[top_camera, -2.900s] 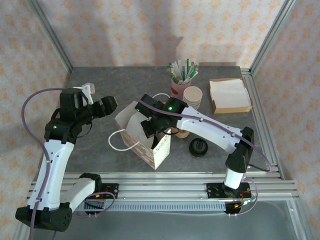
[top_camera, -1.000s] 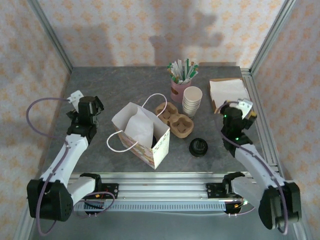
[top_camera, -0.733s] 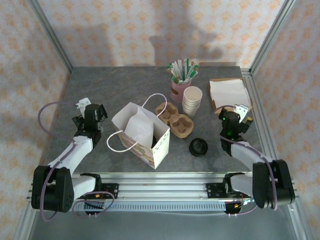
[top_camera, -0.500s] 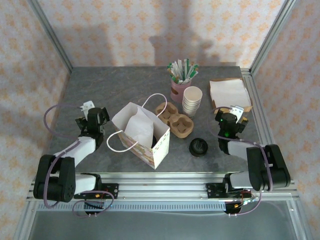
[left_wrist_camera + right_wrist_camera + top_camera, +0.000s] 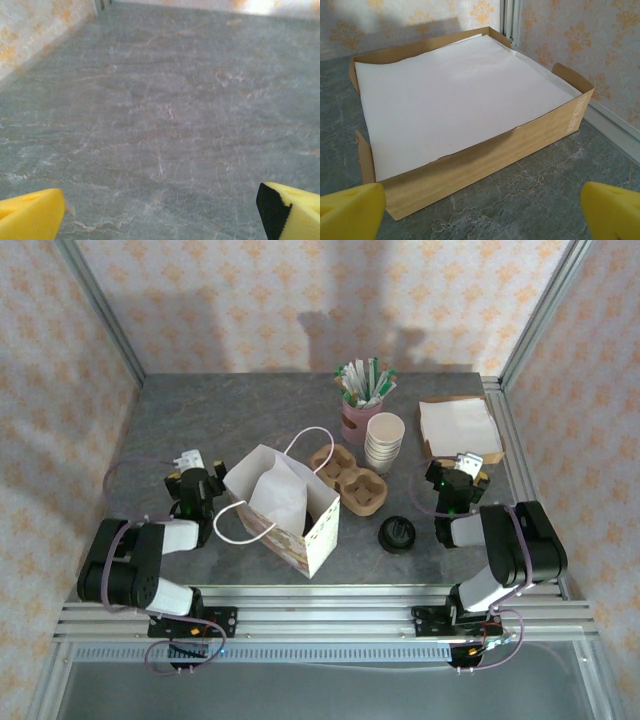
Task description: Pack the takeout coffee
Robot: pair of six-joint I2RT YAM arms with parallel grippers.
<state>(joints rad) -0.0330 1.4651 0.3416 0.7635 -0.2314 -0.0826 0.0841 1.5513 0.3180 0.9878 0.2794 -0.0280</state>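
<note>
Both arms are folded low over their bases. The left gripper [image 5: 192,478] and right gripper [image 5: 456,478] gape wide, holding nothing. The takeout coffee [image 5: 397,534] stands in the paper bag [image 5: 285,510].

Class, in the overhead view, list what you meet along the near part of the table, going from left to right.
left gripper → paper bag → black round lid → right gripper

The takeout coffee [image 5: 397,534] is plastic-lidded, the table [image 5: 160,125] matt stone.
</note>
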